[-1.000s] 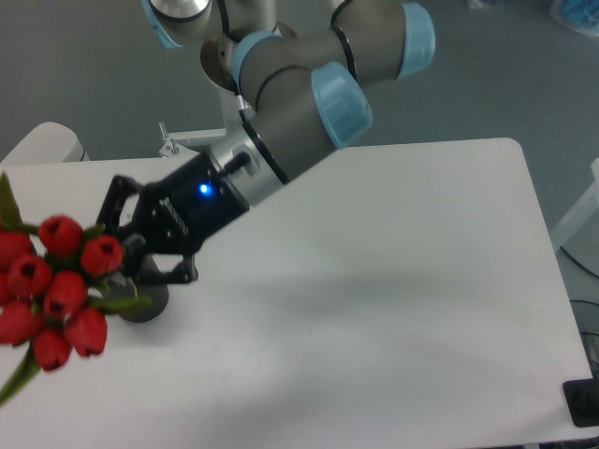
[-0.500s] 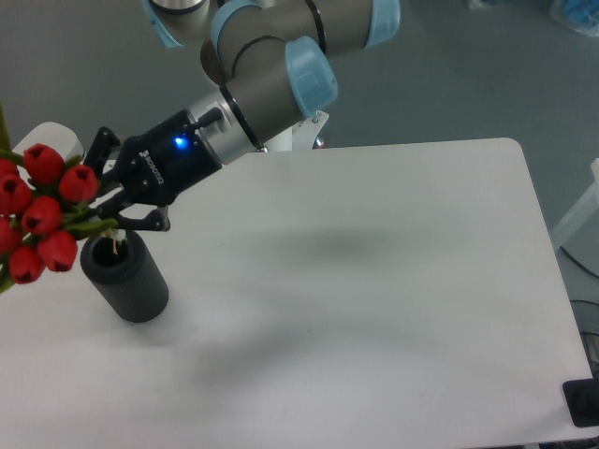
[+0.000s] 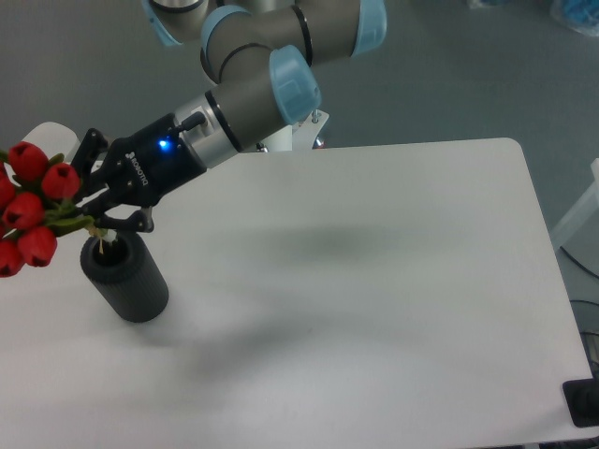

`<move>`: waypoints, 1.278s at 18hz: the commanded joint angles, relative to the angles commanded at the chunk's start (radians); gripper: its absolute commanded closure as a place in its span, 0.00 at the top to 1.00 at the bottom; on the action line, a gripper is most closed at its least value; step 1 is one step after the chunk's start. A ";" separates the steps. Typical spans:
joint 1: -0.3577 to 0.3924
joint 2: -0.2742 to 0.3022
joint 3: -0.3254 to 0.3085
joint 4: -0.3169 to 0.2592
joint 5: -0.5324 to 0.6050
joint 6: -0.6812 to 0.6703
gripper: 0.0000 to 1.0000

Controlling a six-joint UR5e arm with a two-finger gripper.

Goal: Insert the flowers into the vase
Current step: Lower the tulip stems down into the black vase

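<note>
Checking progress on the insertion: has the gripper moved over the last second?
Yes. The gripper, shut on the flowers, has moved sideways and slightly down, uncovering the vase, and now sits above its mouth.

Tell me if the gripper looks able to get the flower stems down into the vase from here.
Probably yes: the gripper holds the flowers just above the vase, whose mouth looks unobstructed.

1. A white surface (image 3: 393, 281) with rounded corners fills most of the picture.
2. Behind it lies a grey floor (image 3: 487, 75).
3. A small black object (image 3: 584, 402) sits at the bottom right edge; what it is cannot be told.
4. A white rounded object (image 3: 51, 136) shows at the far left, partly hidden.
5. A pale, bluish thing (image 3: 576, 14) is in the top right corner, cut by the frame.
6. A light piece (image 3: 580, 220) stands at the right edge.
</note>
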 joint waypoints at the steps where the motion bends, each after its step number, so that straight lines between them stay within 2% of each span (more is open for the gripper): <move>1: -0.006 -0.005 0.000 0.003 0.000 0.002 0.12; 7: -0.011 -0.011 -0.008 0.008 0.006 0.026 0.12; 23: -0.011 -0.011 -0.113 0.018 0.012 0.169 0.15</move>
